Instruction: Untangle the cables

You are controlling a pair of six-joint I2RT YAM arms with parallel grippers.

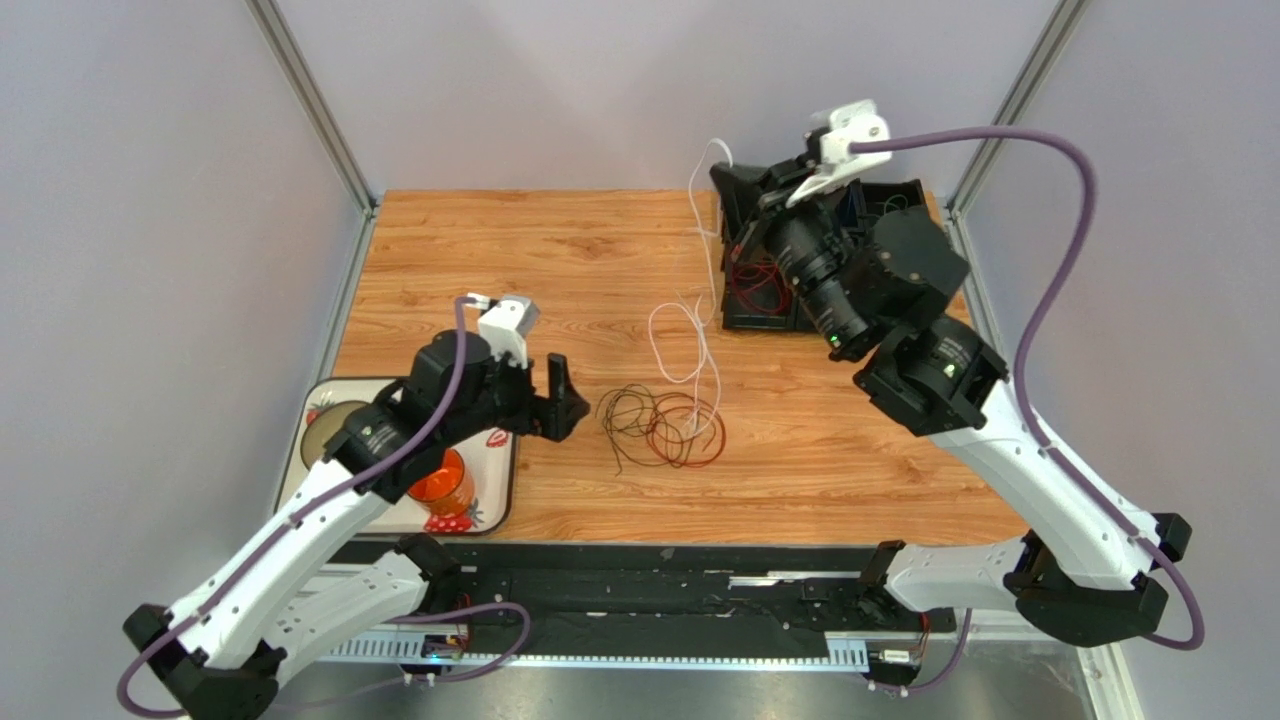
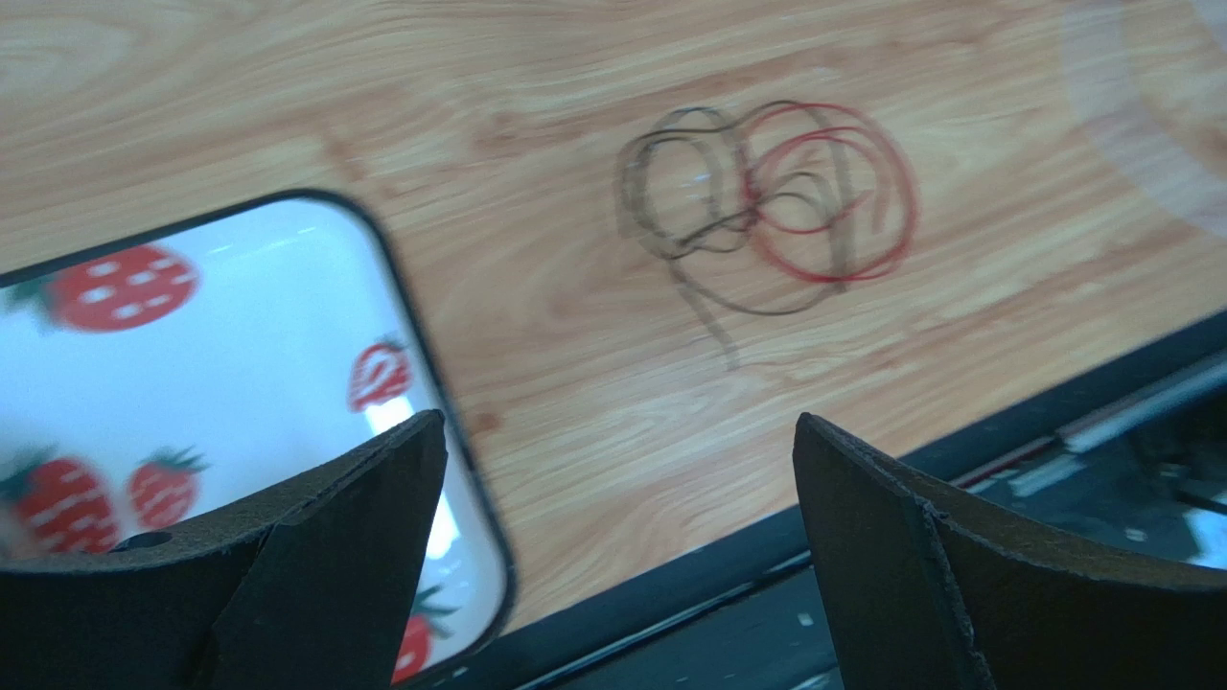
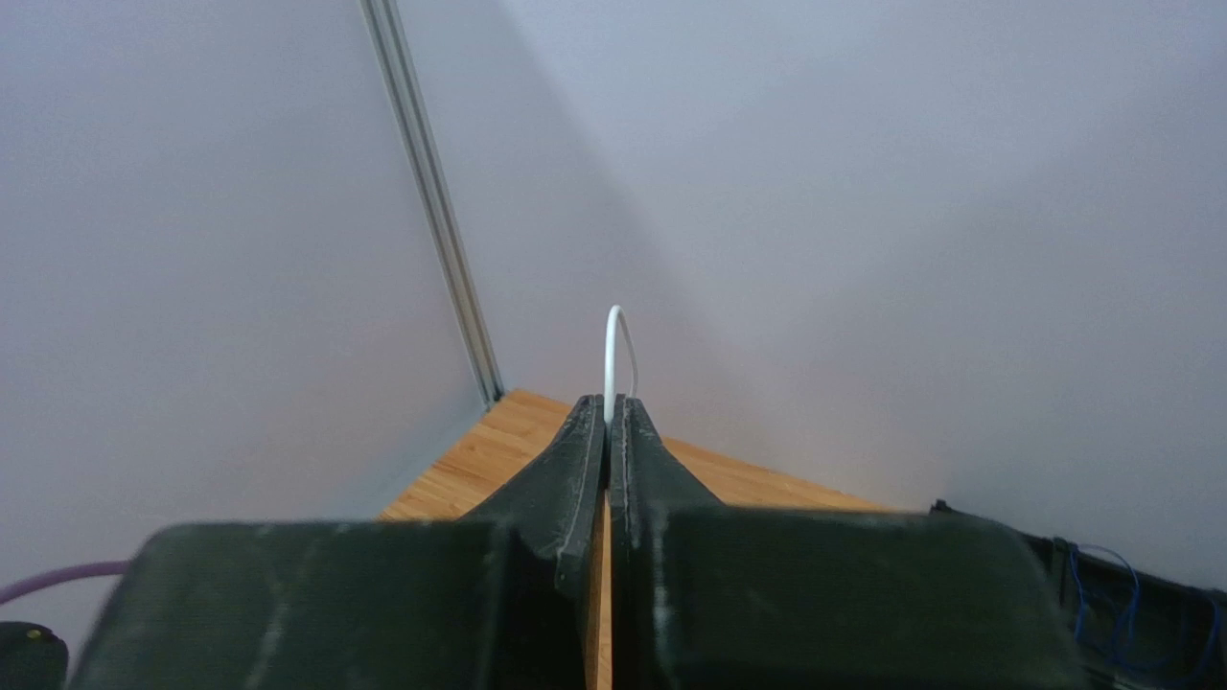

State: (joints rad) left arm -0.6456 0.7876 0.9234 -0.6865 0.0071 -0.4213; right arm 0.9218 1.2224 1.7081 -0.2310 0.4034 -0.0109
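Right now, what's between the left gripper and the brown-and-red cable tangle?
Nothing but bare wooden tabletop between the left gripper and the cable tangle; the left wrist view shows it clearest, and the top view agrees.

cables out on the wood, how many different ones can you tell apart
2: a dark brown cable and a red cable coiled together mid-table. A white cable is pinched in the right gripper, hanging above the table. More sit in the black bin, mostly hidden.

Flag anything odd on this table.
The white cable is strung up off the table, pinched in the shut right claw. Its lower loops hang clear of the red and brown tangle. Nothing looks spilled or damaged.
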